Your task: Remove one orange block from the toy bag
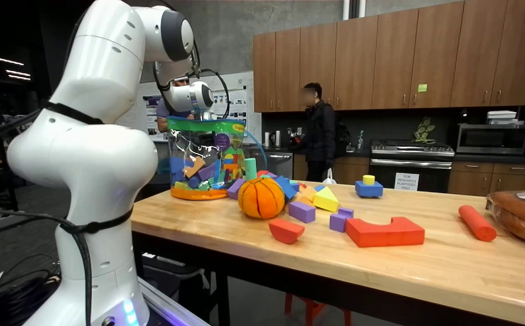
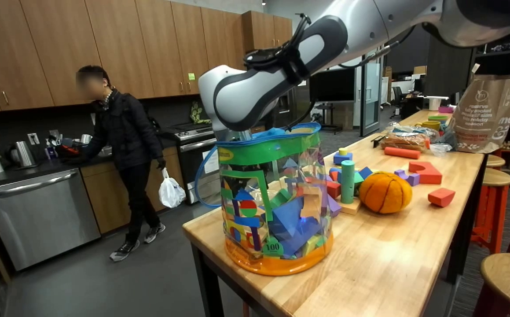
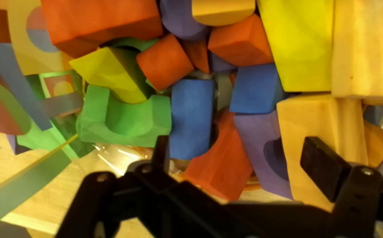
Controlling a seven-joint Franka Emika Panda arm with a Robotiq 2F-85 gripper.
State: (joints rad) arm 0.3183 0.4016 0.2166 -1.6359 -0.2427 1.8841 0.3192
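Note:
The toy bag [image 1: 199, 124] stands upright on the table, see-through with green and blue trim; it also shows in an exterior view [image 2: 277, 152]. My gripper [image 3: 236, 143] reaches down through the bag's top and is mostly hidden in both exterior views. In the wrist view its fingers are wide apart with nothing held. Several orange-red blocks lie among the pile in the bag. An orange block [image 3: 222, 163] with a curved cut lies below and between the fingers. Smaller orange blocks [image 3: 165, 62] lie farther up the wrist view.
A blue block [image 3: 191, 119], a purple block [image 3: 260, 148] and a tan block [image 3: 317, 142] crowd the fingers. On the table [image 1: 425, 267] an orange ball [image 1: 261, 198], loose blocks and a large red block [image 1: 389, 233] lie beside the bag. A person [image 2: 122, 127] stands behind.

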